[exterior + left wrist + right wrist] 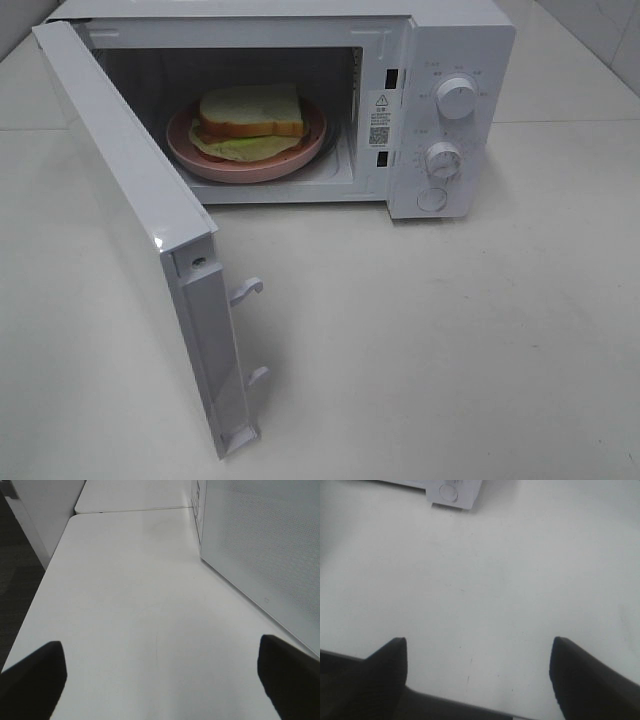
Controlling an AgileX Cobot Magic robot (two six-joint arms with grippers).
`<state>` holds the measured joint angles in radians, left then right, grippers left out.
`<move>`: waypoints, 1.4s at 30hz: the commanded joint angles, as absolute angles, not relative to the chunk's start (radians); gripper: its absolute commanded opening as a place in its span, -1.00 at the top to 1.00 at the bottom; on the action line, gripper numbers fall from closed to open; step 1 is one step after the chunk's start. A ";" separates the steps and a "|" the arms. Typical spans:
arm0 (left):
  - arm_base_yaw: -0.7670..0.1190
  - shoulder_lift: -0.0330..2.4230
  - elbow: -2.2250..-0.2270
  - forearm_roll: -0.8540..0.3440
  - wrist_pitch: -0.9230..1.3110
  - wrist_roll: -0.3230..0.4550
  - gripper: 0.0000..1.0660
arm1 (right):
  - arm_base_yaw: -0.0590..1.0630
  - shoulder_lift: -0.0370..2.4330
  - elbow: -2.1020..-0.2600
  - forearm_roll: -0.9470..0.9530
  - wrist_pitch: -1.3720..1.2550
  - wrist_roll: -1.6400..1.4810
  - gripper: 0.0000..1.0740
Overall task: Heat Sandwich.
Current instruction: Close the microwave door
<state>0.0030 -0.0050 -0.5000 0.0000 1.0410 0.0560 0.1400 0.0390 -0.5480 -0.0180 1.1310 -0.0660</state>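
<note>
The sandwich, white bread with green filling showing at its edge, lies on a round pink plate inside the white microwave. Its door is swung wide open toward the front left. Neither gripper appears in the exterior high view. In the left wrist view, my left gripper stands open over bare white table, with the door's grey perforated panel close beside it. My right gripper is open and empty over the table in front of the microwave's lower corner with its round button.
The microwave's control panel carries two knobs and a round button. Two latch hooks stick out from the door's free edge. The white table stretches in front; its left edge drops to dark floor.
</note>
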 commanded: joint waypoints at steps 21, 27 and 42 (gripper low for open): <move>0.003 -0.027 -0.499 -0.007 1.039 0.054 -0.83 | 0.106 -0.031 -0.510 0.000 1.034 -0.063 -0.42; 0.003 -0.027 -0.499 -0.007 1.039 0.054 -0.83 | 0.106 -0.031 -0.510 0.000 1.034 -0.063 -0.42; 0.003 -0.027 -0.499 -0.007 1.039 0.054 -0.83 | 0.106 -0.031 -0.510 0.000 1.034 -0.063 -0.42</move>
